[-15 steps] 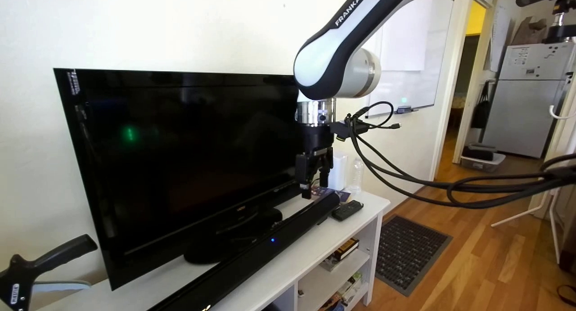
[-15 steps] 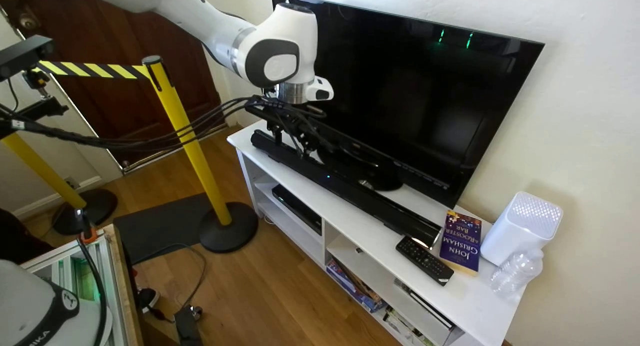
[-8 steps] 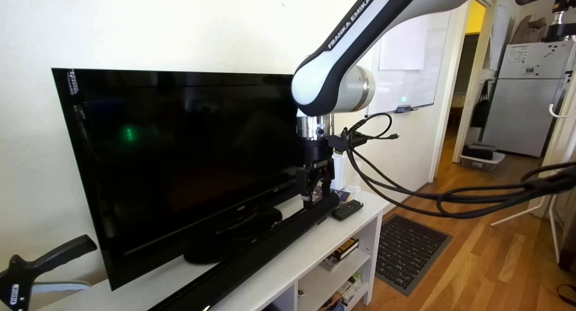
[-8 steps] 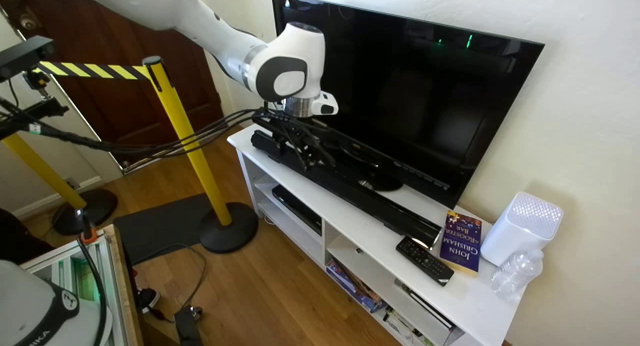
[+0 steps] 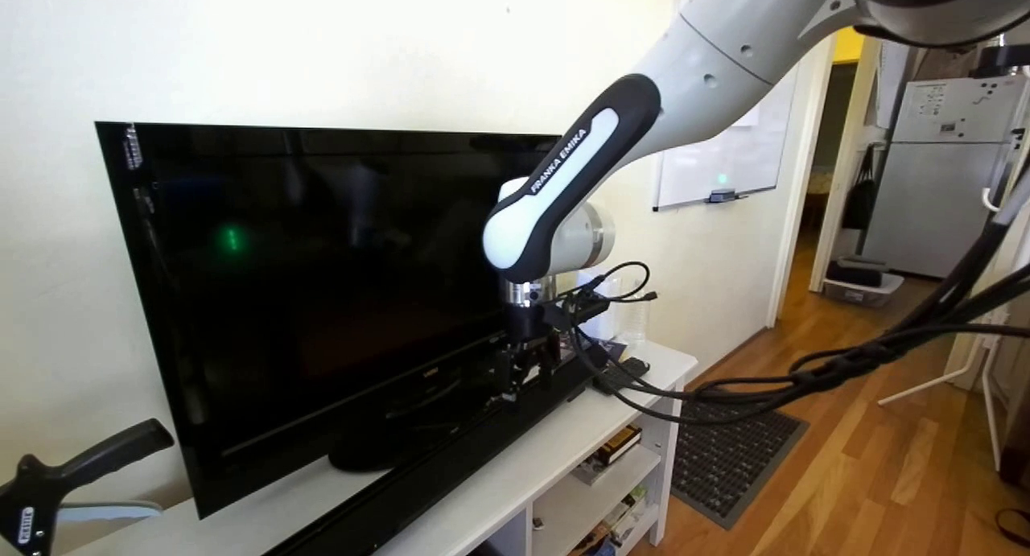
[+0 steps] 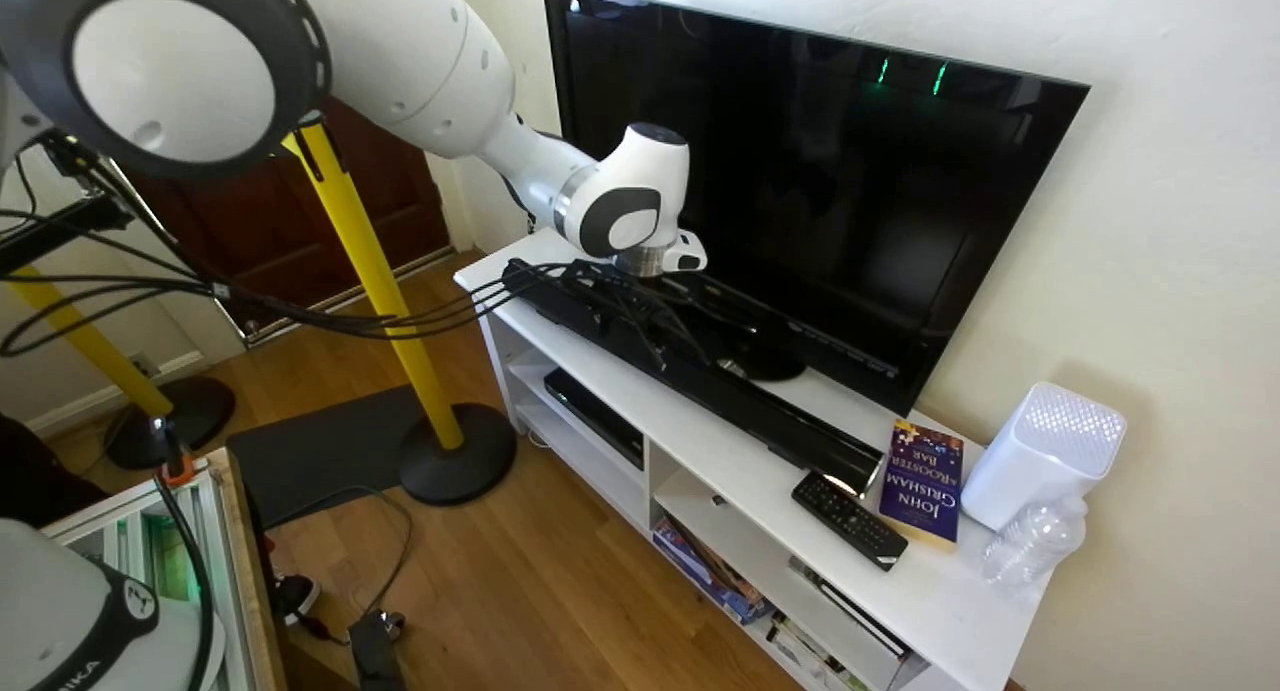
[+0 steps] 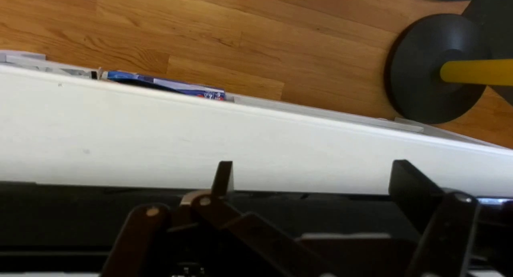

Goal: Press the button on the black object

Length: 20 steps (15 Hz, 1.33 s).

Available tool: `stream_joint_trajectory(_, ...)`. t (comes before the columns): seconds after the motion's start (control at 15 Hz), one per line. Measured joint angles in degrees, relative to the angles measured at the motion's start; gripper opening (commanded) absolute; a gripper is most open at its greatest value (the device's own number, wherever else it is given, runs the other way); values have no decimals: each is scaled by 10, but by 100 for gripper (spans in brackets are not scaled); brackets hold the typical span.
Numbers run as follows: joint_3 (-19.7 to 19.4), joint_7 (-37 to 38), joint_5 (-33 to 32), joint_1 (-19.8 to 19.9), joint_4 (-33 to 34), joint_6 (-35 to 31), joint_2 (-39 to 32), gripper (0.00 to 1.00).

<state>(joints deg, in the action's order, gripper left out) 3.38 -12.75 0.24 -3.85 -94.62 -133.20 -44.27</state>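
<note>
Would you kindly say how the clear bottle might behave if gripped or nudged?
The clear bottle shows no liquid, so it is probably light. Looking thin and ribbed, it would likely flex under a grip. Standing upright, it may tip.

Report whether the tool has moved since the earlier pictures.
Yes: in an exterior view, the tool has moved down and toward picture left, nearer the television's black base.

Glossy soundbar, glossy television screen, smooth cabinet; wooden floor, plastic bottle
</note>
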Motion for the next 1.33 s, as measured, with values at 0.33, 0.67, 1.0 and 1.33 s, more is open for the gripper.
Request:
stream_joint_trajectory(0.33, 0, 0, -14, -9, 110, 0, -62, 59)
stream_joint_trajectory(0.67, 3, 1, -14, -10, 165, -34, -101, 24)
stream_joint_trajectory(1.0, 4, 1, -14, -9, 174, -41, -112, 24)
stream_joint_trajectory(1.33, 5, 0, -14, -9, 174, -48, -112, 0)
